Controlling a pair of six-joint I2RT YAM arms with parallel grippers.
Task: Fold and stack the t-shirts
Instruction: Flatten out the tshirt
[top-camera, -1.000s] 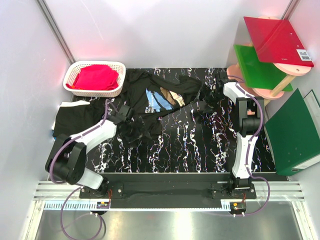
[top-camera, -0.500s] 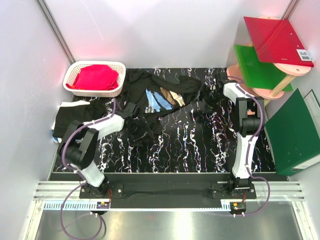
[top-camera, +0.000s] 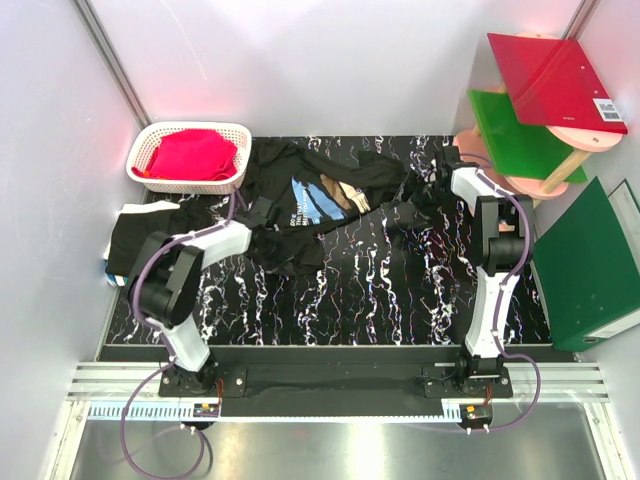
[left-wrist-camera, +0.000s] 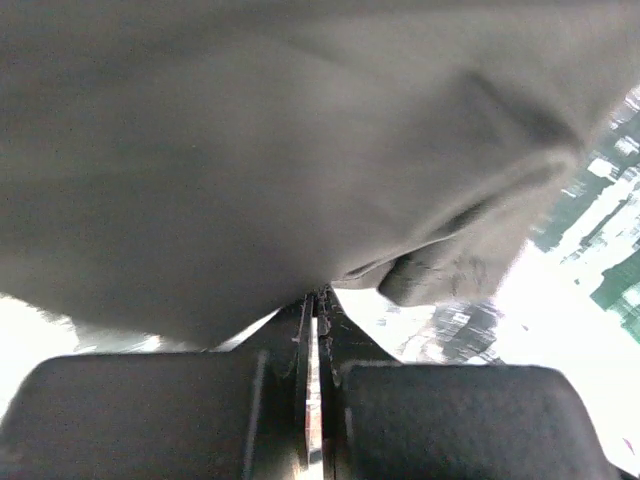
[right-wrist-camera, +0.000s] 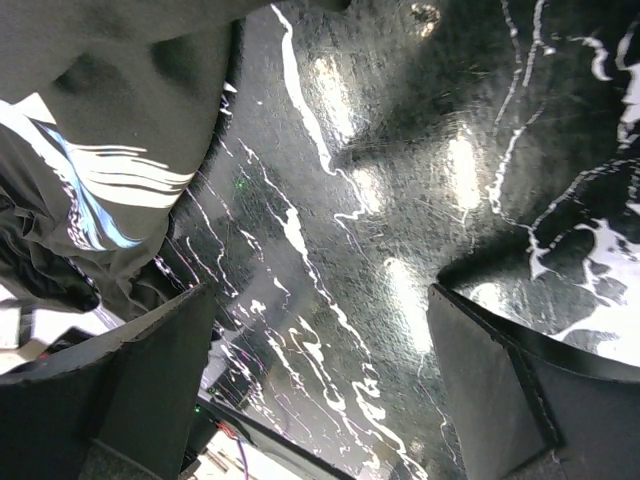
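**Left gripper (top-camera: 262, 213) clenched on printed t-shirt (top-camera: 320, 195); right gripper (top-camera: 432, 195) spread open**

From the left wrist, the left gripper (left-wrist-camera: 315, 300) has its two dark fingers pressed almost together, only a thin slit between them. Black fabric of the printed t-shirt (left-wrist-camera: 250, 150) is bunched right at their tips and fills the view above. From the top, this gripper sits at the shirt's left edge.

The shirt lies crumpled, chest print upward, toward the far middle of the black marbled surface (top-camera: 380, 290). One dark sleeve trails to the right, toward the right gripper.

From the right wrist, the right gripper (right-wrist-camera: 320, 295) has its fingers wide apart with nothing between them. It hangs over the bare surface (right-wrist-camera: 380, 200), and the printed t-shirt (right-wrist-camera: 90, 150) is off to the upper left, apart from it.

A second t-shirt (top-camera: 150, 232), also black, lies flat at the surface's left edge, just beside the left arm. Behind it stands a white basket (top-camera: 138, 152) holding a red cloth (top-camera: 192, 155). Off the right side are a red folder (top-camera: 555, 80), a green folder (top-camera: 515, 135) and a dark green binder (top-camera: 585, 265).
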